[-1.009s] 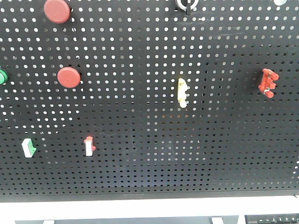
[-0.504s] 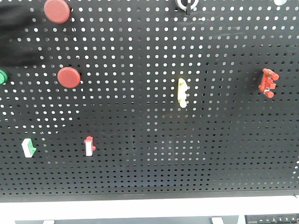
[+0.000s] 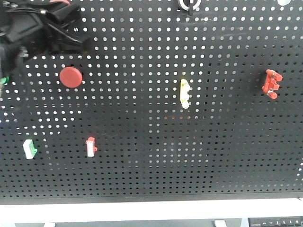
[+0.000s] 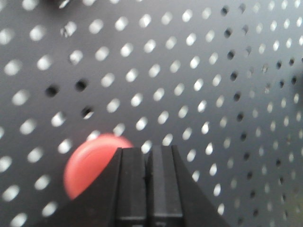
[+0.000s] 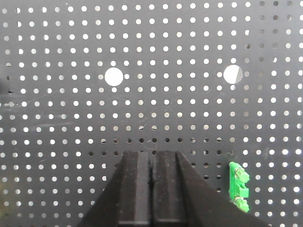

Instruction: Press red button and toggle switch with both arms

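Pegboard point(image 3: 151, 156): black, full of small holes, filling all three views.
Left arm point(image 3: 38, 28): dark bulk at 10 o'clock of the front view, covering that corner of the pegboard.
Red button point(image 3: 70, 77): on the pegboard at 9 o'clock of the front view, just under the left arm, not covered.
Toggle switch point(image 3: 188, 4): at 12 o'clock of the front view, cut by the top edge, well apart from the left arm.
Other pieces: pale yellow piece point(image 3: 184, 93) near the middle; red bracket point(image 3: 271, 84) at 3 o'clock; green-white piece point(image 3: 30, 148) and red-white piece point(image 3: 90, 147) at 8 o'clock.
Left pincer point(image 4: 147, 152): fingers pressed together, nothing between them, tips close to the pegboard. Blurred red disc point(image 4: 90, 163) at 8 o'clock of the tips, partly hidden behind one finger; contact not possible to tell.
Right pincer point(image 5: 152, 156): fingers pressed together, holding nothing, pointing at the plain pegboard. Green clip point(image 5: 238, 185) at 4 o'clock of the tips, apart from them.
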{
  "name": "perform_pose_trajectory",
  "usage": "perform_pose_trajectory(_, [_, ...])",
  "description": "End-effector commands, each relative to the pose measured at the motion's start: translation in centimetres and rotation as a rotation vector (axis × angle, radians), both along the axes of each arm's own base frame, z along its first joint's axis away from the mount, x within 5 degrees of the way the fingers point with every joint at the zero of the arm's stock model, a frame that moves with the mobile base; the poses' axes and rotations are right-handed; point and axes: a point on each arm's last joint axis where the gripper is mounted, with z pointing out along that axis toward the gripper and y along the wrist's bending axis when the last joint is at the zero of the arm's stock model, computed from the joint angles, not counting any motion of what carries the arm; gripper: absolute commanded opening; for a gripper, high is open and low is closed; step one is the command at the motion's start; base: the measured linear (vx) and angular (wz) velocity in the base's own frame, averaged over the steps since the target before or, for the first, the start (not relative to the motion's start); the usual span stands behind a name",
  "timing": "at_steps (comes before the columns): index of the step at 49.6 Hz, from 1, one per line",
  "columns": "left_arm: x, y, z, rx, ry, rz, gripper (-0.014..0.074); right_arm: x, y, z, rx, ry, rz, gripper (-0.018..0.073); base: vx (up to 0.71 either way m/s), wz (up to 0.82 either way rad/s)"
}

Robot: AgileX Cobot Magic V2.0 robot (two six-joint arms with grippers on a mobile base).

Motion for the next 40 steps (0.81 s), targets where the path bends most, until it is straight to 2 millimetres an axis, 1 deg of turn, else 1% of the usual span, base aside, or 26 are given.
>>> perform_pose_trajectory(1, [-0.4,0.3,1.7,-0.051,-0.084,0.000,0.0001,-0.6,-0.1,1.8,-0.004,-0.117,-0.005,-0.0003,0.00,0.00])
perform_pose_trajectory(7, [-0.9,0.5,2.0,-0.051,-0.085,0.000,0.0001,-0.6,-0.1,1.8,-0.004,-0.117,-0.005,-0.0003,0.00,0.00])
perform_pose_trajectory(9, [-1.4,0.7,2.3,-0.053,-0.089,0.000,0.0001,-0.6,-0.1,1.8,-0.004,-0.116,-0.005,-0.0003,0.00,0.00])
perform_pose_trajectory(19, [-4.4,2.1,3.9,-0.042,-0.072,-0.002,0.0001,-0.6,-0.1,1.7,-0.004,-0.115,-0.005,-0.0003,0.00,0.00])
perform_pose_trajectory(24, [-6.2,2.9,3.9,-0.033,-0.058,-0.002,0.0001,-0.3,-0.1,1.6,-0.005,-0.106,-0.005,-0.0003,0.00,0.00])
perform_pose_trajectory(28, [-7.5,3.5,2.9,-0.028,-0.046,-0.002,0.0000,0.5,0.0,1.3,-0.006,-0.081,-0.005,-0.0003,0.00,0.00])
perform_pose_trajectory(33, [-9.2,4.3,1.0,-0.032,-0.052,-0.001,0.0000,1.6,0.0,0.8,-0.007,-0.063,-0.004,-0.0003,0.00,0.00])
perform_pose_trajectory(34, [-9.7,4.5,0.9,-0.039,-0.066,-0.001,0.0000,1.8,0.0,0.8,-0.007,-0.064,-0.002,-0.0003,0.00,0.00])
perform_pose_trajectory(35, [-9.8,4.6,0.3,-0.036,-0.060,0.000,0.0000,2.0,0.1,0.7,-0.007,-0.064,0.001,-0.0003,0.00,0.00])
perform_pose_trajectory(36, [-10.3,4.8,0.2,-0.044,-0.074,0.000,0.0000,2.3,0.2,0.7,-0.007,-0.070,0.006,-0.0003,0.00,0.00])
perform_pose_trajectory(40, [-11.4,5.3,-1.5,-0.049,-0.085,0.001,0.0000,2.9,1.0,0.7,-0.004,-0.104,0.053,-0.0003,0.00,0.00])
